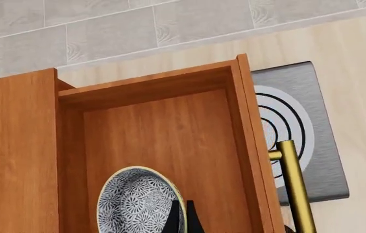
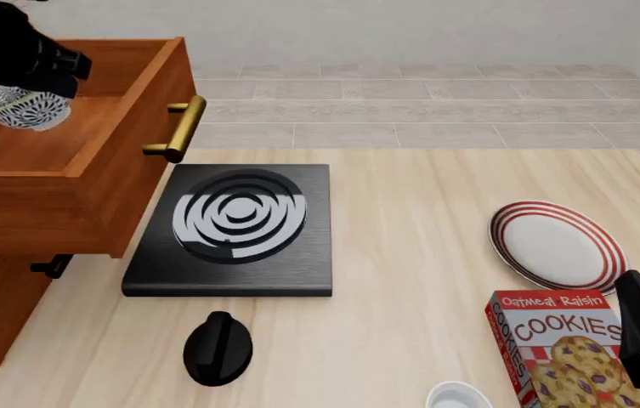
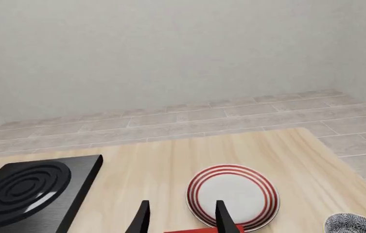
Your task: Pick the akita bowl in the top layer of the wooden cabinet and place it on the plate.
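The left tool (image 1: 183,216) gripped the akita bowl (image 1: 137,201) inside the open top layer (image 1: 163,126). The right tool (image 3: 181,213), fingers spread and empty, hovered near the plate (image 3: 233,194).

1. A black hotplate (image 2: 235,229) with ringed burner lies just beside the cabinet.
2. A black knob (image 2: 218,347) sits near its front edge.
3. A cookie box (image 2: 557,348) lies at the front right.
4. A white cup (image 2: 459,396) stands just beside it.
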`<state>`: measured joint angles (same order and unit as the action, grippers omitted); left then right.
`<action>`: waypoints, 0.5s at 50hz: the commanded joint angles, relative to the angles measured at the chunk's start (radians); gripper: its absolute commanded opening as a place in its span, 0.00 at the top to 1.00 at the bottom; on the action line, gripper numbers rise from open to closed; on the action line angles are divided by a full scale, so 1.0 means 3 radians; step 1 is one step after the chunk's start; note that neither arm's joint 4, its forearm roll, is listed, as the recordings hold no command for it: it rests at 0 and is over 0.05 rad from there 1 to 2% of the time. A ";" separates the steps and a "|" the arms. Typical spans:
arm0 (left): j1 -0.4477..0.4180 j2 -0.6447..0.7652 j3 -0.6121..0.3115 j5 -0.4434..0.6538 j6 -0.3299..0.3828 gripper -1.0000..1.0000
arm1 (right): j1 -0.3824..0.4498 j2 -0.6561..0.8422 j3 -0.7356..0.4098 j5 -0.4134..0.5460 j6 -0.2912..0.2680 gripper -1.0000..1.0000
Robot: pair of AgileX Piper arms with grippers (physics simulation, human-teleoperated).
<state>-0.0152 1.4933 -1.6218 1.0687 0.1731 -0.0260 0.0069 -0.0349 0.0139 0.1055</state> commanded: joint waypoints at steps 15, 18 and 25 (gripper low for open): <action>-0.0223 -0.0013 -0.0359 0.0135 -0.0100 1.00 | -0.0006 0.0002 -0.0007 0.0000 0.0005 0.00; -0.0218 -0.0009 -0.0428 0.0172 -0.0093 1.00 | -0.0006 0.0001 -0.0008 0.0001 0.0006 0.00; -0.0231 0.0012 -0.0671 0.0282 -0.0069 1.00 | -0.0006 0.0000 -0.0008 0.0000 0.0007 0.00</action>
<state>-0.0736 1.4948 -1.7439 1.1195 0.1473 -0.0275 0.0074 -0.0369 0.0138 0.1072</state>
